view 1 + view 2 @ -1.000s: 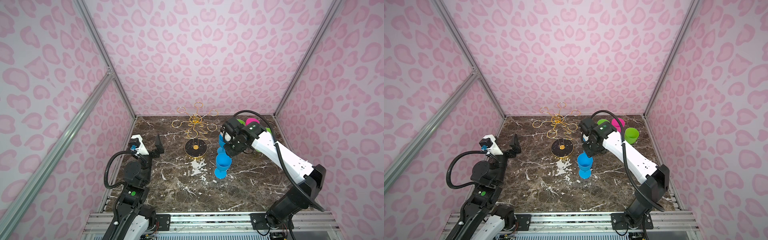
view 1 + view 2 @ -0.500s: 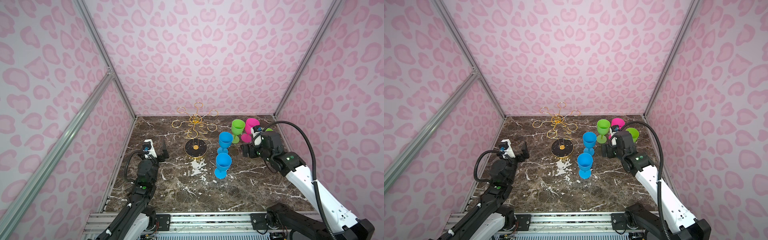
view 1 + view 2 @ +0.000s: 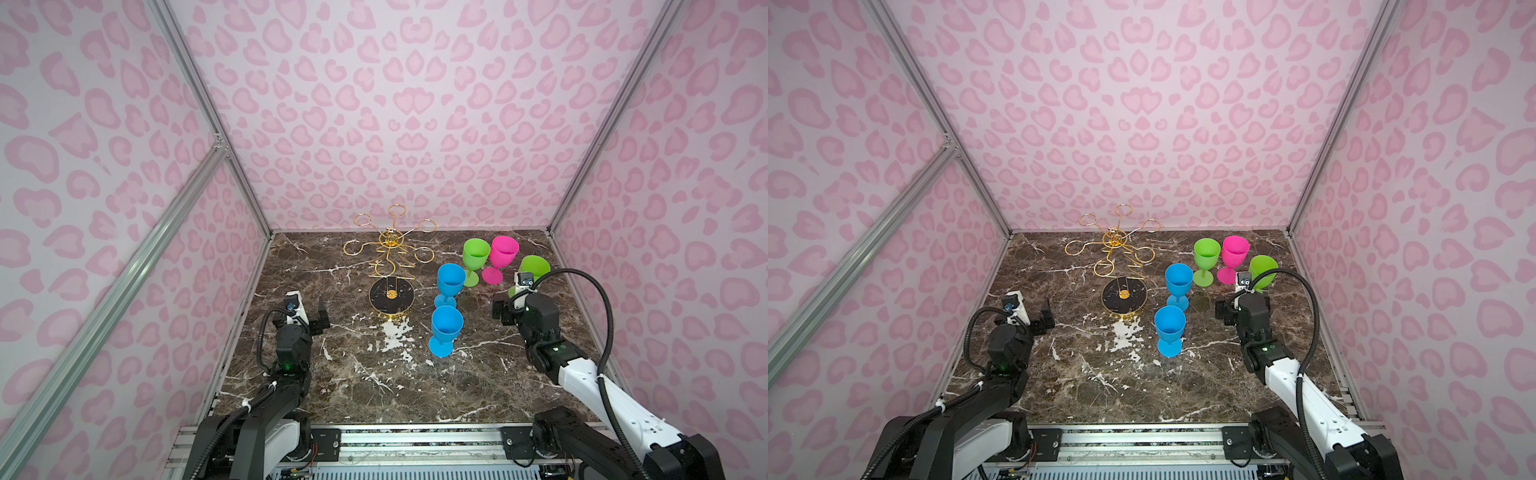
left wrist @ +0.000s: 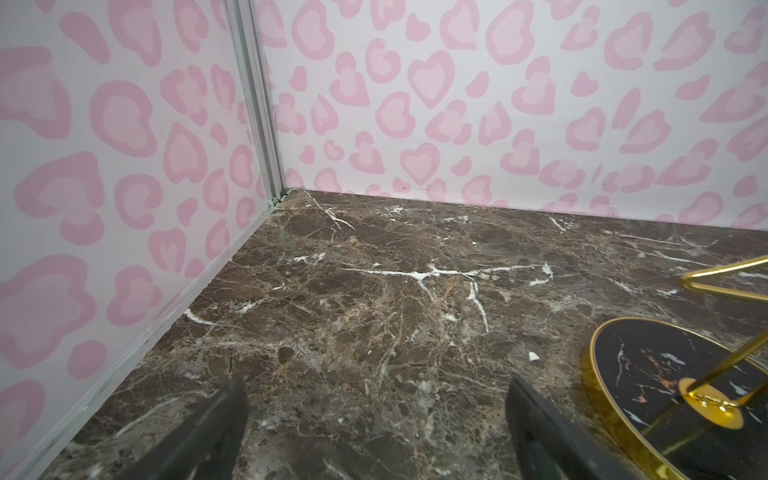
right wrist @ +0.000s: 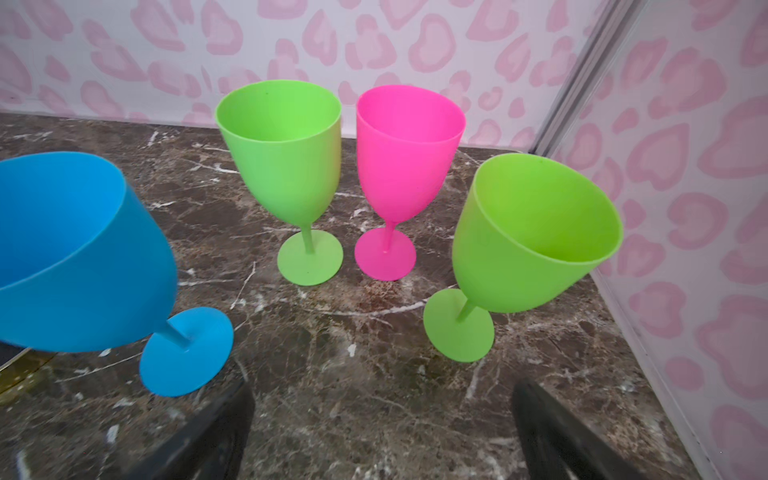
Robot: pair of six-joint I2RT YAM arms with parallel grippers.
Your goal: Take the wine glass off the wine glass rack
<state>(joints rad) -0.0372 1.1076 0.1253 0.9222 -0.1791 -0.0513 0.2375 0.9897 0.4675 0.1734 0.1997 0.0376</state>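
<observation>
The gold wire wine glass rack (image 3: 390,249) stands on its round black base (image 3: 380,301) at the middle back, and nothing hangs from its loops. Several wine glasses stand upright on the marble to its right: two blue (image 3: 446,328) (image 3: 451,280), two green (image 3: 476,255) (image 3: 534,268) and a pink one (image 3: 504,252). My right gripper (image 3: 513,309) (image 5: 380,415) is open and empty, low over the table in front of the green and pink glasses. At the left, beside the rack's base (image 4: 631,365), my left gripper (image 3: 309,322) (image 4: 378,415) is also open and empty.
Pink-patterned walls with aluminium posts (image 3: 245,178) close in the brown marble table (image 3: 374,374) on three sides. The right-hand green glass (image 5: 532,237) stands near the right wall. A metal rail (image 3: 415,436) runs along the front edge.
My right gripper has opened, leaving the far blue glass standing, and pulled back to the right. My left arm has drawn back and sunk lower at the left.
</observation>
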